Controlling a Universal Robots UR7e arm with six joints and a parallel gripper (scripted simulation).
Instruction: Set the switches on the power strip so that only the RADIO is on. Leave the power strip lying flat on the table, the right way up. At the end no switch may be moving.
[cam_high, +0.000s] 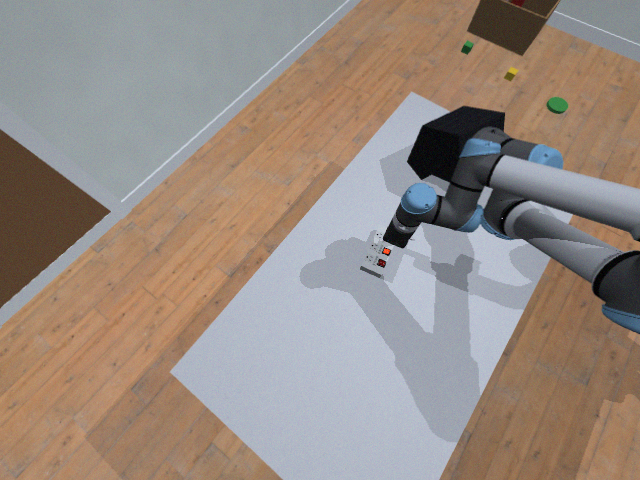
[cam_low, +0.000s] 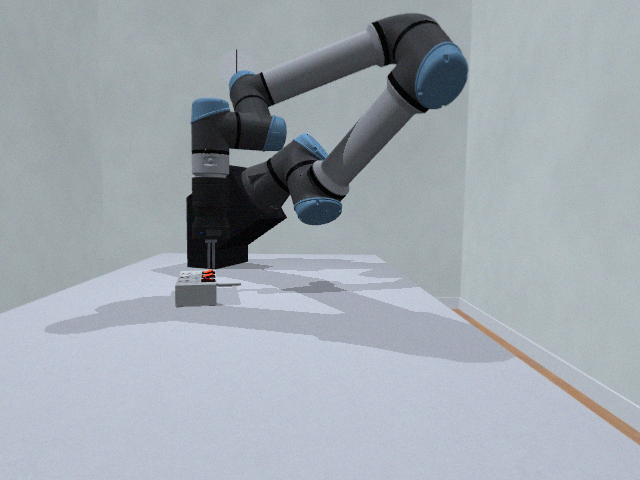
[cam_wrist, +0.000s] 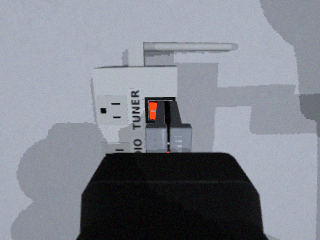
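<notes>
The white power strip (cam_high: 373, 256) (cam_low: 194, 294) (cam_wrist: 115, 85) lies flat and right way up on the grey mat (cam_high: 310, 335). In the wrist view the switch beside the TUNER label (cam_wrist: 152, 110) glows orange. The label below it shows only its last letters, "IO", and its switch is hidden by my fingers. In the top view one switch (cam_high: 386, 251) is bright orange and another switch (cam_high: 381, 263) is darker red. My gripper (cam_high: 395, 242) (cam_low: 209, 266) (cam_wrist: 166, 113) is shut and empty. It points straight down, with its tips at the switch row.
The black robot base (cam_high: 454, 139) stands at the mat's far end. A short grey cable stub (cam_wrist: 190, 47) (cam_low: 228, 283) sticks out of the strip. On the wooden floor beyond are a cardboard box (cam_high: 509, 23), a green cube (cam_high: 467, 47), a yellow cube (cam_high: 511, 73) and a green disc (cam_high: 557, 104).
</notes>
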